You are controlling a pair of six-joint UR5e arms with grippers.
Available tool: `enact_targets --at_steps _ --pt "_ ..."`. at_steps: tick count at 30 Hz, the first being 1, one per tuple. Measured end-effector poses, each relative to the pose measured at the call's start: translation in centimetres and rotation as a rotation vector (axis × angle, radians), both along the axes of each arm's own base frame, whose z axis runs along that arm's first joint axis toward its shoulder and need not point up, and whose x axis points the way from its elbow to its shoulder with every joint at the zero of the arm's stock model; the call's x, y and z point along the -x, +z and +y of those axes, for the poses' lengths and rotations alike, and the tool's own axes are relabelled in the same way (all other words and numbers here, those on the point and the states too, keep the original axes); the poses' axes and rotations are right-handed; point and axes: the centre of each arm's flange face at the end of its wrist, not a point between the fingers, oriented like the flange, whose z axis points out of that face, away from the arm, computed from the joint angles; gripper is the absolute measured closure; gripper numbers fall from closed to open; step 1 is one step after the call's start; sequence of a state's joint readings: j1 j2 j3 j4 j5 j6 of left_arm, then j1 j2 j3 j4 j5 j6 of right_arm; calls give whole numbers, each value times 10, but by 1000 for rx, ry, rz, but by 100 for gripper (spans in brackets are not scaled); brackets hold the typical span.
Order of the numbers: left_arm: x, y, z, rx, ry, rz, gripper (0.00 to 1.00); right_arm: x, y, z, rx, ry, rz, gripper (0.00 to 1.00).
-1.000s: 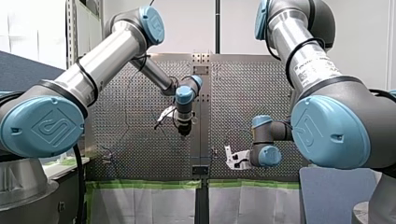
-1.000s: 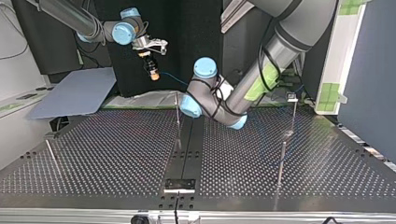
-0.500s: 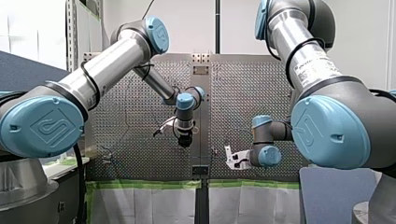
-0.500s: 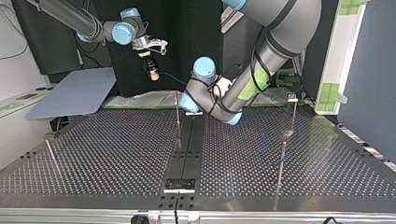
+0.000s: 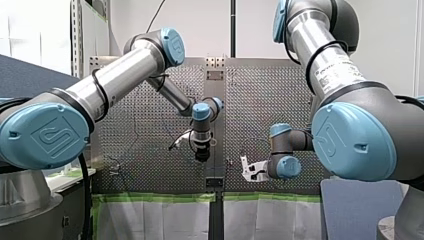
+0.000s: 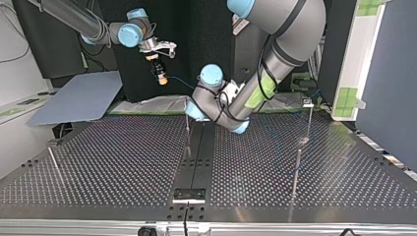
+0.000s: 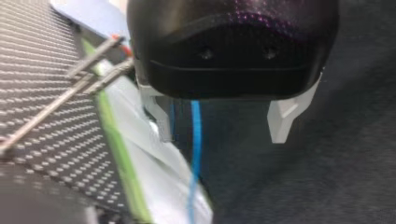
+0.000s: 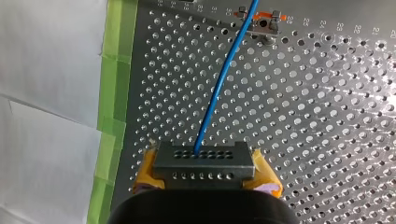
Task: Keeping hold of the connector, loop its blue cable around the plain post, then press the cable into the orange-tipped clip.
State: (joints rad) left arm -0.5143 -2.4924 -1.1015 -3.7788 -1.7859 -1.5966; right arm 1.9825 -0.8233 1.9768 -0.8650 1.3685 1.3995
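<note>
Right gripper (image 8: pixel 205 175) (yellow pads) clamped on the connector (image 8: pixel 204 164), one pad against each end. From the connector's face you can follow the blue cable (image 8: pixel 224 79) out over the perforated counter (image 8: pixel 327 116) to the orange-tipped clip (image 8: pixel 263 19), which stands well apart from the connector. The cable passes just beside the clip, and you cannot tell whether the two touch. Green tape (image 8: pixel 114 93) edges the counter, farther from the clip than the connector is. In the top view you find the connector held well above the counter. Left gripper (image 7: pixel 219 123) is spread wide and grips nothing; the cable runs between its fingers, closer to one of them.
</note>
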Motion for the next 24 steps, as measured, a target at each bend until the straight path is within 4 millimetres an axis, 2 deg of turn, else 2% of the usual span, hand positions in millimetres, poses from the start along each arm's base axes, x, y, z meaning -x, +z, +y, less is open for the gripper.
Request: enact_targets --at_steps 6,14,24 --pt "-16 4 -7 48 23 -63 0 0 0 0 2 1 2 100" --pt "-17 -35 -8 30 32 -41 0 0 0 0 4 0 4 100" --pt "-30 -52 -1 44 56 -70 0 0 0 0 5 0 8 100"
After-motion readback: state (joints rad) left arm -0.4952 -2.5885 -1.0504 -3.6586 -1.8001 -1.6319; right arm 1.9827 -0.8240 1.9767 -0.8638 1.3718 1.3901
